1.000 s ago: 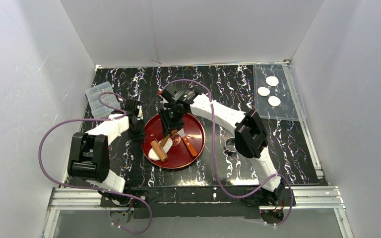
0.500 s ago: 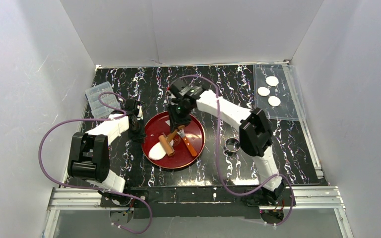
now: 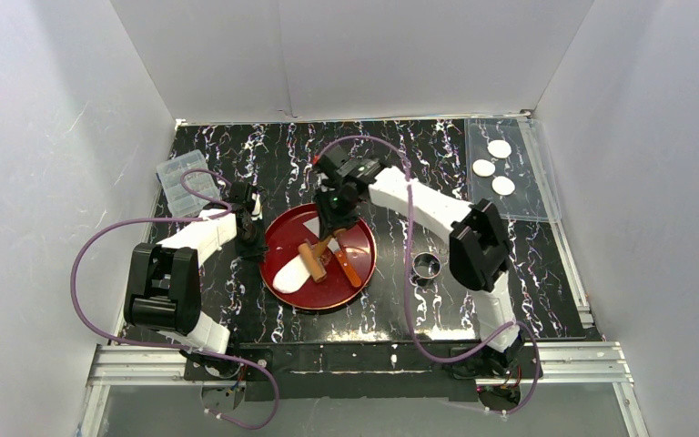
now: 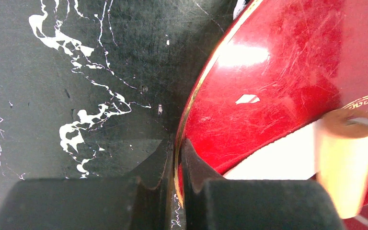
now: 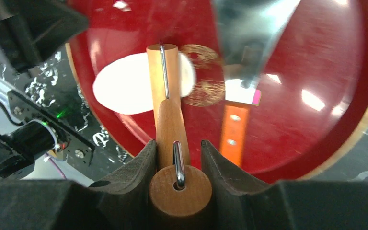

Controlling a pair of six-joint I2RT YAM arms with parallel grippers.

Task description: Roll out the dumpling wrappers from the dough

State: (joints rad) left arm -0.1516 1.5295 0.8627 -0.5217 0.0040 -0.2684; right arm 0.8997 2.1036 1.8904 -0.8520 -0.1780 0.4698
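Observation:
A red plate (image 3: 359,238) holds the dough (image 3: 287,275), a flattened white oblong sheet at its near left. A wooden roller (image 3: 312,262) lies across the dough's right end. My right gripper (image 3: 332,228) is shut on the roller's handle (image 5: 171,124), and the wrist view shows the drum (image 5: 164,72) resting on the dough (image 5: 122,88). My left gripper (image 4: 177,143) is shut on the plate's gold rim (image 4: 197,91) at its left edge, also visible from above (image 3: 255,244). Three round dumpling wrappers (image 3: 483,167) lie on a clear sheet (image 3: 528,205) at the back right.
A scraper with an orange handle (image 3: 348,267) lies on the plate just right of the roller, its metal blade (image 5: 249,33) toward the back. A small metal ring (image 3: 426,266) sits right of the plate. A clear plastic box (image 3: 180,182) stands at the back left.
My right gripper has drawn the roller back and to the right across the dough, baring more of the sheet's left end. The right elbow swung right, uncovering the rest of the metal ring. The left arm held still.

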